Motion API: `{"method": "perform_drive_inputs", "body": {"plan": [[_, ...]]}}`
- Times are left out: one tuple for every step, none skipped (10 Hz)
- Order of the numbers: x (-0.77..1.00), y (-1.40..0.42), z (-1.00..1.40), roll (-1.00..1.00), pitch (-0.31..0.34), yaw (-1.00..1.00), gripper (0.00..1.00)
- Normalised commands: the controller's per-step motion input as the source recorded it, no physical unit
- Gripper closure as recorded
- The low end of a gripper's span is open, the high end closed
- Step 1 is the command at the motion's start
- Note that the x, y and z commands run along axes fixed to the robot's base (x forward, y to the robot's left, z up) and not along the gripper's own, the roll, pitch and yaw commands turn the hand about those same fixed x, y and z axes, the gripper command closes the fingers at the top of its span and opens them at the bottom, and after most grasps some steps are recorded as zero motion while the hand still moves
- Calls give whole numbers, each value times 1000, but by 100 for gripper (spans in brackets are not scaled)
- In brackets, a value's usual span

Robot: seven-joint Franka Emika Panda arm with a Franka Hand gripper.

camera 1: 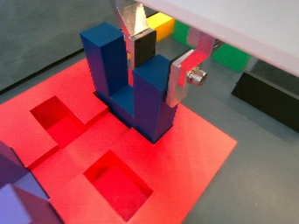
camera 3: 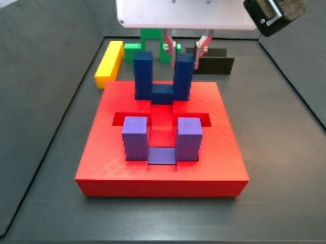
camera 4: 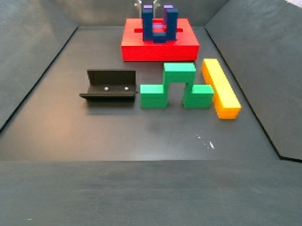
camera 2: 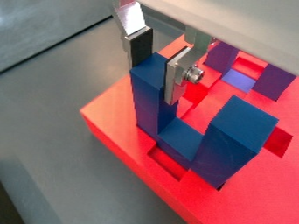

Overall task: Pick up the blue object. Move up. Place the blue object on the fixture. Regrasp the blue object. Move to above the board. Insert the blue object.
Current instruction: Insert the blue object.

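Navy blue object (camera 3: 165, 78), red board (camera 3: 114, 162)

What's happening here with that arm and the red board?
The arm's tool is clamped on one prong of the blue U-shaped block, holding it upright at the red board, base down in a recess near the board's edge. A purple U-shaped block already sits in the board. The black fixture stands empty on the floor beside the green block.

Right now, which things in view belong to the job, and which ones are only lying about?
Belong to the job:
- blue object, one prong between the fingers of the gripper, base in the board
- board
- fixture, on the floor, empty

Only lying about:
- purple block, seated in the board
- green block
- yellow bar
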Motion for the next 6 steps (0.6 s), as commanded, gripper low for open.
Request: {"method": "perform_drive_inputs", "body": {"plan": [[57, 143, -826, -106, -104, 263, 100], [0, 0, -889, -40, -149, 149, 100], [-69, -137, -894, 37, -163, 111, 100], [-114, -206, -600, 11, -84, 54, 100], [-123, -243, -326, 81, -19, 0, 100], [-306, -340, -563, 143, 0, 57, 100]]}}
